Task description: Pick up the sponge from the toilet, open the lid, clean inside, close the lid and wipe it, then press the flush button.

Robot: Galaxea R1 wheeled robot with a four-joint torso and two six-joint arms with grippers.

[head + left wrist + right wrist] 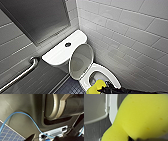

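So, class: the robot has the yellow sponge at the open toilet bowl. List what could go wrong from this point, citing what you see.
1. The sponge sits at the bowl's front rim in the right gripper; if the jaws' hold is loose, it could drop into the toilet.
2. The lid stands raised near the tank; a knock from the arm might bring it down onto the gripper.

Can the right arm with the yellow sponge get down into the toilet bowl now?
Probably yes. The lid is raised back toward the tank, the bowl lies open, and the sponge in the right gripper sits at its rim, nothing between.
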